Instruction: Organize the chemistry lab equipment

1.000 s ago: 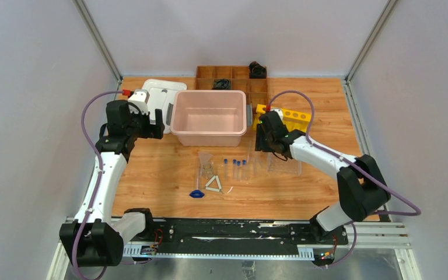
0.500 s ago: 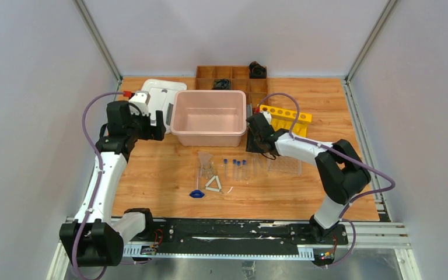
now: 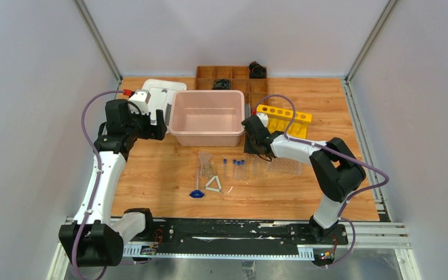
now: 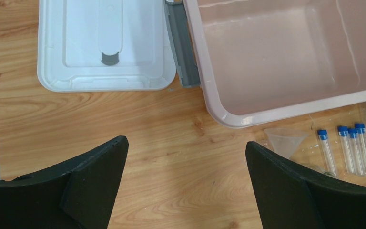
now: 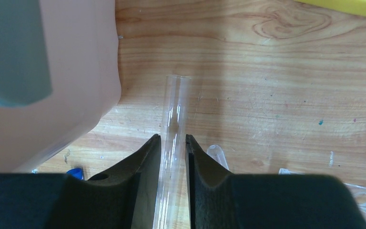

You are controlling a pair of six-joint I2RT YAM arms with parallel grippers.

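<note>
My right gripper (image 3: 255,141) is shut on a clear open-ended glass tube (image 5: 177,100), which runs forward between its fingertips (image 5: 172,138) above the wood beside the pink bin's corner. Several blue-capped tubes (image 3: 237,166) lie on the table, also in the left wrist view (image 4: 348,148). A clear funnel (image 3: 206,163) (image 4: 286,140), a white triangle (image 3: 213,184) and a blue piece (image 3: 196,193) lie nearby. A clear tube rack (image 3: 284,166) lies right of the tubes. My left gripper (image 3: 151,125) (image 4: 185,143) is open and empty over bare wood.
A pink bin (image 3: 178,119) (image 4: 219,102) (image 5: 76,71) stands in the middle. A white lid (image 3: 160,96) (image 4: 105,47) lies to its left, a yellow rack (image 3: 283,118) to its right, and a wooden compartment tray (image 3: 233,73) behind. Another clear tube (image 5: 218,155) lies by my right finger.
My right gripper has moved left from just left of the clear rack to the pink bin's right front corner. The left arm has not moved.
</note>
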